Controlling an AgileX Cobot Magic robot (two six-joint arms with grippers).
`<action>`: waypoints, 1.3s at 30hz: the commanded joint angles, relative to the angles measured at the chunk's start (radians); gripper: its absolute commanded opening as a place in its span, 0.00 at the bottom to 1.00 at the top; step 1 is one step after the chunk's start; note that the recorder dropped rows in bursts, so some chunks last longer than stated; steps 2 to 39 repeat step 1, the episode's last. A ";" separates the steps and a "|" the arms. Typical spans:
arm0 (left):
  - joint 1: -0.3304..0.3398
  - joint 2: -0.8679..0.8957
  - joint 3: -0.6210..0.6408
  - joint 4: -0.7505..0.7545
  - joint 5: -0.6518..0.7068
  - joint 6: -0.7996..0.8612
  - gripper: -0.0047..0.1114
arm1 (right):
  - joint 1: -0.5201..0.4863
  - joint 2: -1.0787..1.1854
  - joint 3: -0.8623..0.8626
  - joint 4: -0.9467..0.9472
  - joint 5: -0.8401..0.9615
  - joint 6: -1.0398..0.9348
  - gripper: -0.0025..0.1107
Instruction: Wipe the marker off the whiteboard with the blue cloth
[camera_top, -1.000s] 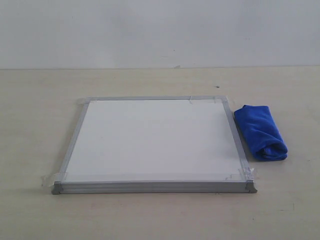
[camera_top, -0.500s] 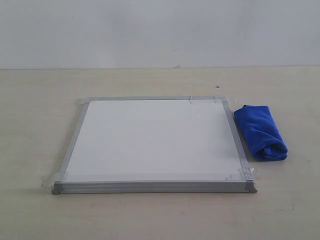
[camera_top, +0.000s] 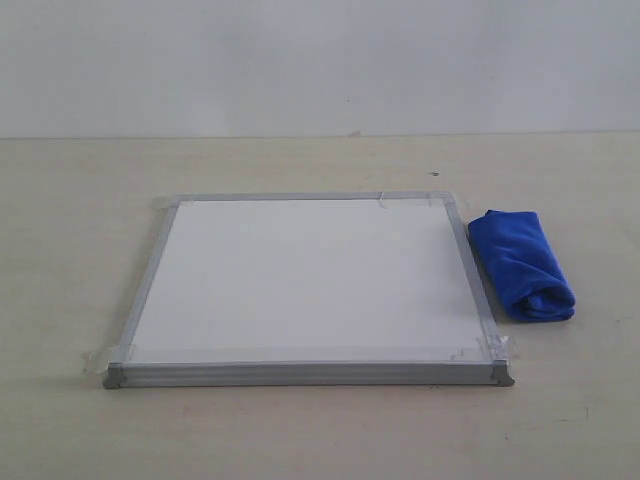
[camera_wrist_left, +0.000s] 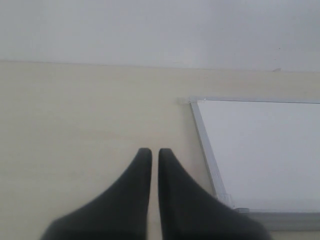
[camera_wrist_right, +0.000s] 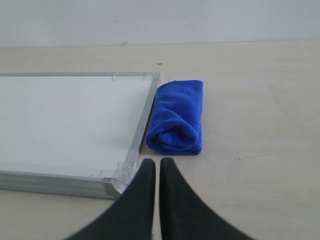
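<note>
The whiteboard (camera_top: 310, 285) lies flat in the middle of the table, its silver frame taped at the corners. No marker line shows on its white face in any view. The blue cloth (camera_top: 522, 264) lies folded on the table just off the board's right edge, also seen in the right wrist view as the blue cloth (camera_wrist_right: 177, 116). My right gripper (camera_wrist_right: 157, 161) is shut and holds nothing; it hangs short of the cloth, beside the board's near right corner. My left gripper (camera_wrist_left: 151, 151) is shut and bare, over bare table left of the whiteboard (camera_wrist_left: 260, 150). Neither gripper appears in the exterior view.
The table (camera_top: 80, 250) is pale beige wood running back to a white wall (camera_top: 320, 60). Clear tape bits (camera_top: 480, 350) hold the board's corners to the table.
</note>
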 joint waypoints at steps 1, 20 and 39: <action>0.004 -0.003 0.004 0.003 -0.003 -0.009 0.08 | -0.003 -0.005 0.000 -0.003 -0.006 -0.002 0.02; 0.004 -0.003 0.004 0.003 -0.003 -0.009 0.08 | -0.003 -0.005 0.000 -0.003 -0.006 -0.002 0.02; 0.004 -0.003 0.004 0.003 -0.003 -0.009 0.08 | -0.003 -0.005 0.000 -0.003 -0.006 -0.002 0.02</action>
